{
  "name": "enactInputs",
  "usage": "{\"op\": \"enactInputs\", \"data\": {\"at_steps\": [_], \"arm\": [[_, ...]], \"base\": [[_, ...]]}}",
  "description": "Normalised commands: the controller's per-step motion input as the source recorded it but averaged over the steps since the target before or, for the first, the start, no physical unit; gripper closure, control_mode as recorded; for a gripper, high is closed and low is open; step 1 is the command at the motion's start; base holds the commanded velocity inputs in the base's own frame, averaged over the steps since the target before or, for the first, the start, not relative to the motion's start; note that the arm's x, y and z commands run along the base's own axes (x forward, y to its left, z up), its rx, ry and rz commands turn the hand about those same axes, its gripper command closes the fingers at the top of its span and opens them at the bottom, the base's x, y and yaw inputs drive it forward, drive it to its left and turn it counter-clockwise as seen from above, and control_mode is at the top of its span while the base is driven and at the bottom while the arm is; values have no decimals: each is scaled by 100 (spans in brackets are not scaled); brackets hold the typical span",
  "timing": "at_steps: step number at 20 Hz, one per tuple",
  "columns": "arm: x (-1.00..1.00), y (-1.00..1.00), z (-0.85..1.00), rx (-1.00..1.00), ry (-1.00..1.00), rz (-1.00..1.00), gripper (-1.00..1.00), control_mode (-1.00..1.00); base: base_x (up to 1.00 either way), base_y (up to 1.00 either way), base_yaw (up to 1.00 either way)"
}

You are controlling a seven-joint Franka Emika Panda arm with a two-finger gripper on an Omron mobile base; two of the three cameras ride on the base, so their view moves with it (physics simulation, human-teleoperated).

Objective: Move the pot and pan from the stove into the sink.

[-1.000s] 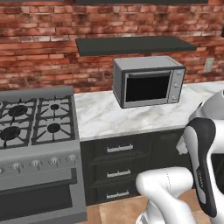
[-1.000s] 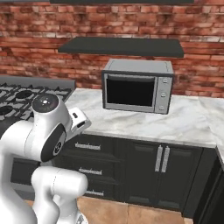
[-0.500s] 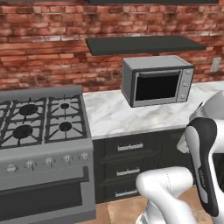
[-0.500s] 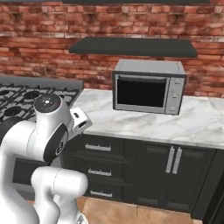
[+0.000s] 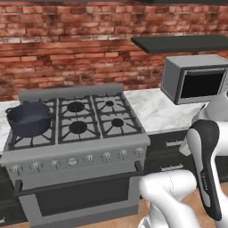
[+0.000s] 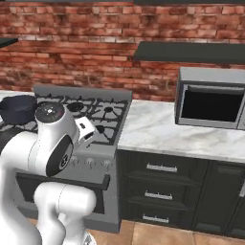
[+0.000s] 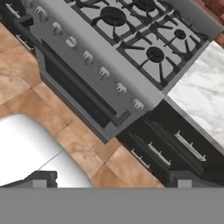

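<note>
On the stove's [image 5: 80, 133] front-left corner burner sits the dark blue-grey pot [image 5: 29, 118], its body reaching close to the left edge of the range; the other five burners around it are bare, leaving the grates free toward the right edge. Right of the stove runs white marble counter [image 5: 153, 111], bare up to the microwave [image 5: 196, 79] at its far end. Dark drawers [image 6: 160, 186] stand below the counter. The gripper [image 7: 111, 181] hangs over the tile floor [image 7: 26, 94] before the oven door, fingers spread wide, holding nothing.
</note>
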Motion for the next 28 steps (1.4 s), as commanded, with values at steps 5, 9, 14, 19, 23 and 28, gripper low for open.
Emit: {"op": "enactInputs", "data": {"at_steps": [5,9,14,19,23,28], "arm": [[0,0,0,0,0,0,-100,100],[0,0,0,0,0,0,-100,100],[0,0,0,0,0,0,-100,100],[0,0,0,0,0,0,-100,100],[0,0,0,0,0,0,-100,100],[0,0,0,0,0,0,-100,100]], "base": [[-19,100,1],[-18,100,0],[-15,99,0],[-9,79,0],[2,3,0],[72,27,0]]}}
